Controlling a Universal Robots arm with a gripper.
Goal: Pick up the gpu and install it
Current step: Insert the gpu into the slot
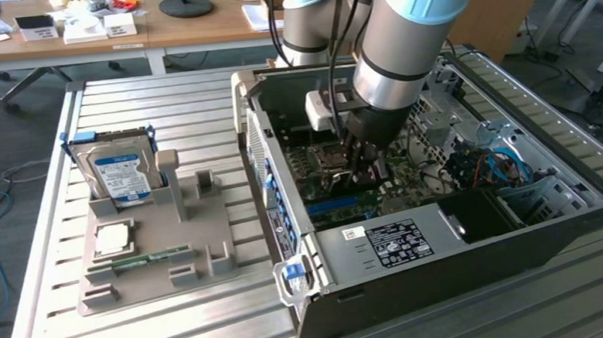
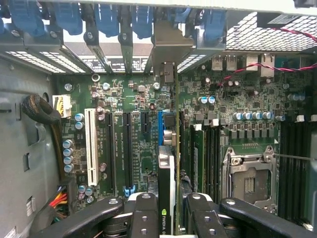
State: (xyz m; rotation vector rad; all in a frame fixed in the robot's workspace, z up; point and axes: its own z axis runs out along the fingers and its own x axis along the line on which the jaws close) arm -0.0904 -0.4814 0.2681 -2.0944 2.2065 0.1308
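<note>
1. The jaws are clenched on the gpu (image 2: 166,181), with 1 black finger (image 2: 143,215) on each face of the card. The card hangs edge-on inside the open computer case (image 1: 283,216).
2. The card stands upright over the motherboard (image 2: 138,99), and its long edge runs in line with the blue slot (image 2: 160,130). Its silver end bracket (image 2: 167,47) reaches the row of rear slot covers.
3. I cannot tell whether the card's lower edge touches the slot. In the wrist view it seems just above it or barely entered.
4. I judge the step in hand to be seating the card. To do that well, the card should be square to the board and lined up along the slot's whole length. The bracket should meet its open gap at the rear wall, and the press should go straight down without rocking.
5. A tilted card might catch the neighbouring black slots (image 2: 126,144).
6. On the desk (image 1: 174,98) beside the case, the hard drive (image 1: 121,171) stands in the grey holder (image 1: 197,244), well apart from the work.
</note>
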